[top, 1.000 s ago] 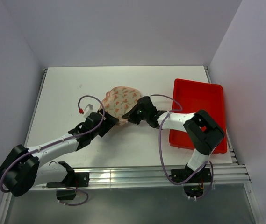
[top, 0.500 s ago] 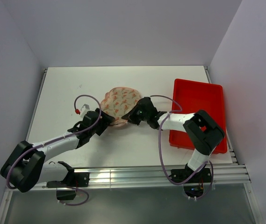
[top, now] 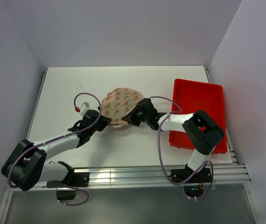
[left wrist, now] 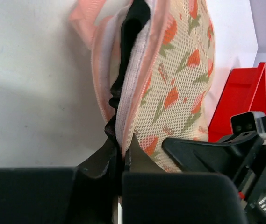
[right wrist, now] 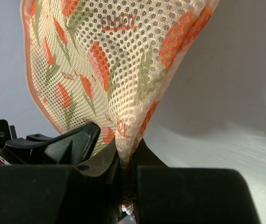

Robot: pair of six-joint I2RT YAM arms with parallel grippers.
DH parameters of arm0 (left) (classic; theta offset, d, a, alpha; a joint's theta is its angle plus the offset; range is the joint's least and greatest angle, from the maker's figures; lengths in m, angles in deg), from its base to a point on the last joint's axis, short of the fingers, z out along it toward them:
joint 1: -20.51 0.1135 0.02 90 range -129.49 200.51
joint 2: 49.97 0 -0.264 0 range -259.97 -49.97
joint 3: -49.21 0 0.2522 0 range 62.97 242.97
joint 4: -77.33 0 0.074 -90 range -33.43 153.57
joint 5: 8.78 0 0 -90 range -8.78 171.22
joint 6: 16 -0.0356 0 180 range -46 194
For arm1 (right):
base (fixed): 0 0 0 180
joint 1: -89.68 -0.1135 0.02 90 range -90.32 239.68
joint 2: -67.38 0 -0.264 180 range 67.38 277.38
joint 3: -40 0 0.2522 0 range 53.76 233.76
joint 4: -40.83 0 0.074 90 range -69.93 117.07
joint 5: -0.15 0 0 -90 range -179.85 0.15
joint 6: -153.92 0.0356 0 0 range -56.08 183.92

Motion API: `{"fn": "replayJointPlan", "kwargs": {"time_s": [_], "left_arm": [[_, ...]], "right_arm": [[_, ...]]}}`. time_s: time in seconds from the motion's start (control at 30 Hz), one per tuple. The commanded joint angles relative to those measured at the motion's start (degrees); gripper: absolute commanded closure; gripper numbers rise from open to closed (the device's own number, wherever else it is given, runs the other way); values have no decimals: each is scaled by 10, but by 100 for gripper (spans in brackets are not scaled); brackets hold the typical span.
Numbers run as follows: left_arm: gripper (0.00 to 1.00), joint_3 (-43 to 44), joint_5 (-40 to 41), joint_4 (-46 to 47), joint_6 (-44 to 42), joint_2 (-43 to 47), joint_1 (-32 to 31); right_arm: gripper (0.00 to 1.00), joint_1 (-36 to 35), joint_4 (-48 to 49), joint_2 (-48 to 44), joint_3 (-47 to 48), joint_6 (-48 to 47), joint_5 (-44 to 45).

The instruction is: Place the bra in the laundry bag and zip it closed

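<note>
**Floral laundry bag [top: 119, 103] pinched from both sides**

The bra [left wrist: 132, 32] is mostly hidden inside the bag at mid-table. Only a black sliver shows through the unzipped rim. Faint lettering on the mesh is too blurred to read. The left gripper [left wrist: 122, 156] is clamped narrow on the pink zipper rim. The right gripper [right wrist: 125, 161] pinches the opposite edge.

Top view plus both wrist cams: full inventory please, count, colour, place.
laundry bag: one, beige-pink mesh with orange-red print, mid-table between the grippers, rim gaping
bra: one, black, inside the bag, showing through the open rim
tray: one, red, right side of the table
table: one, white
cables: purple, one looped along each arm
left gripper: black, shut on the bag's rim
right gripper: black, shut on the bag's mesh
</note>
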Motion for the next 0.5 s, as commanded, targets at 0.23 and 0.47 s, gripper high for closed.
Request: {"fn": "replayJointPlan", "kwargs": {"time_s": [0.23, 0.47], "left_arm": [[100, 7, -75, 4, -91, 27, 35], [100, 0, -151, 26, -114, 14, 57]], "right_arm": [[64, 11, 80, 14, -9, -21, -35], [50, 32, 113, 24, -16, -28, -47]]}}
